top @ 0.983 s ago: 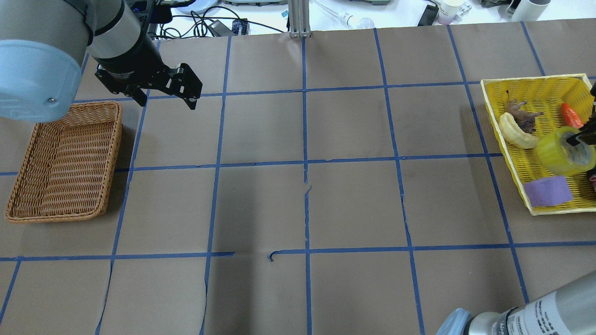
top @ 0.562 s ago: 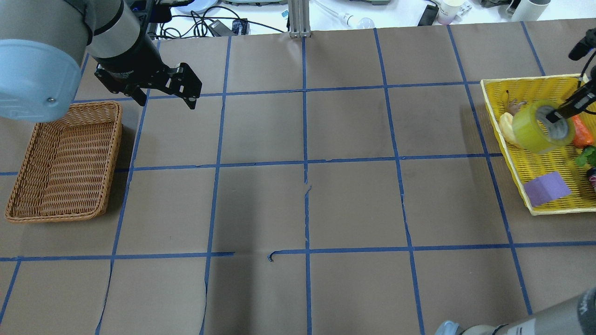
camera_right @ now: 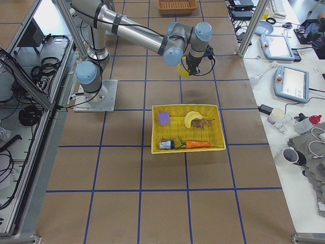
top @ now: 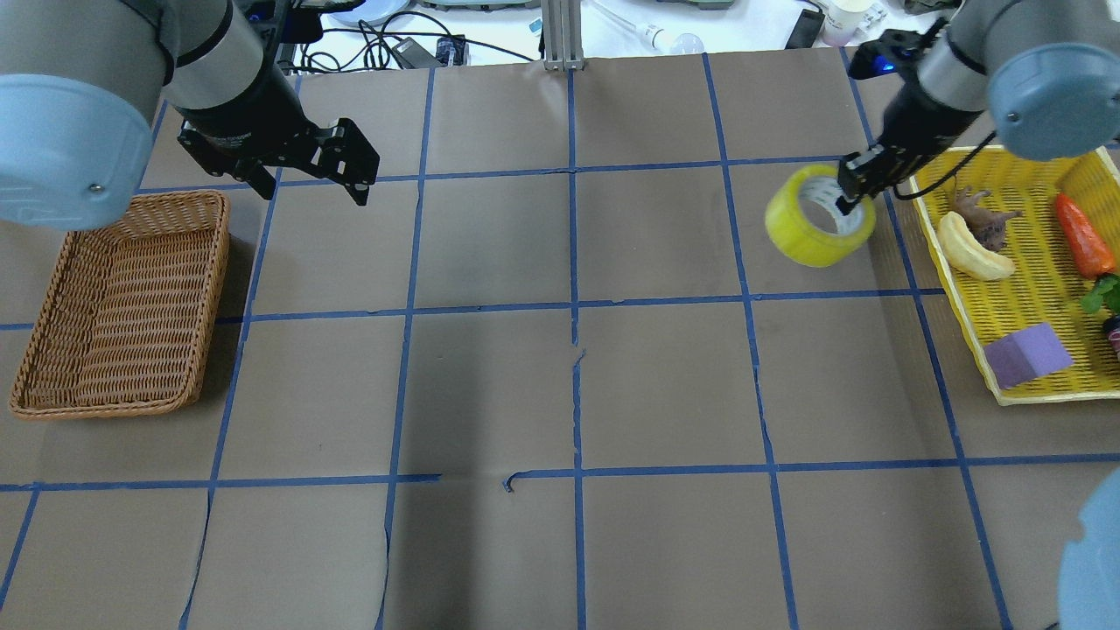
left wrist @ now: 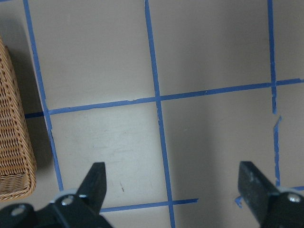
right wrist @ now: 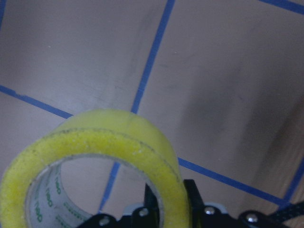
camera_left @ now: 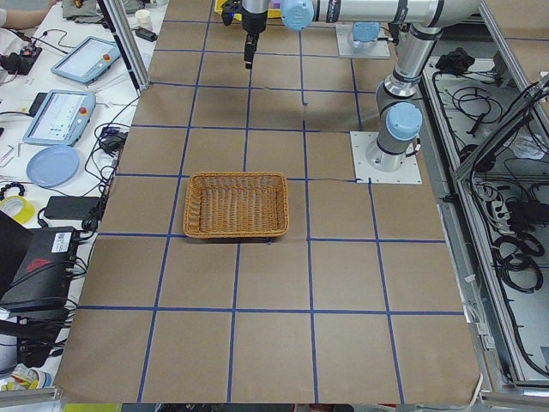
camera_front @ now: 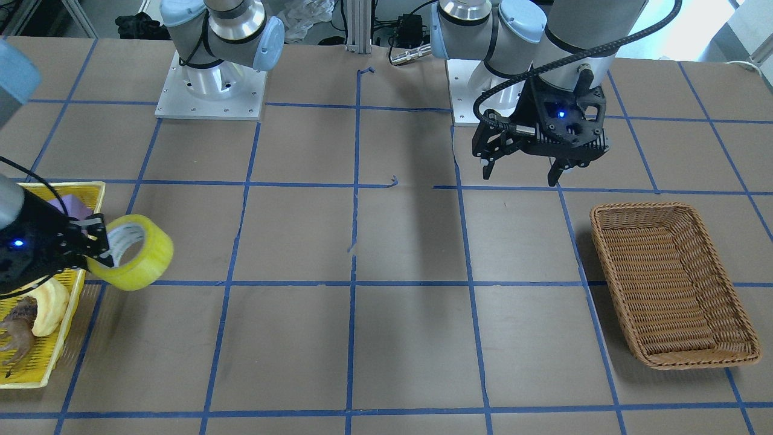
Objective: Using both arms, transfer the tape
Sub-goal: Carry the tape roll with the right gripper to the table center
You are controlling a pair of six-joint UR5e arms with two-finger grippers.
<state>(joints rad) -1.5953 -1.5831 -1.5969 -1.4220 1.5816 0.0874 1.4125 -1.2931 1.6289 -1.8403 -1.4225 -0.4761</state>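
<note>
The tape [top: 814, 234] is a yellow roll with a white core. It hangs in the air just left of the yellow basket, over the brown table. My right gripper [top: 850, 188] is shut on the roll's wall, with one finger inside the core. The tape also shows in the front-facing view [camera_front: 142, 257], the right wrist view [right wrist: 95, 152] and the exterior right view [camera_right: 181, 70]. My left gripper [top: 311, 185] is open and empty. It hovers above the table beside the wicker basket's far corner, and the left wrist view [left wrist: 173, 183] shows only table between its fingers.
The yellow basket [top: 958, 289] at the right holds a pale yellow banana [top: 971, 249], a carrot [top: 1083, 234], a purple block [top: 1025, 354] and a small brown toy animal. An empty wicker basket [top: 122, 306] stands at the left. Blue tape lines grid the table.
My right gripper has lifted the tape out of the yellow basket and carried it left, past the basket's rim. The left arm has not moved.
</note>
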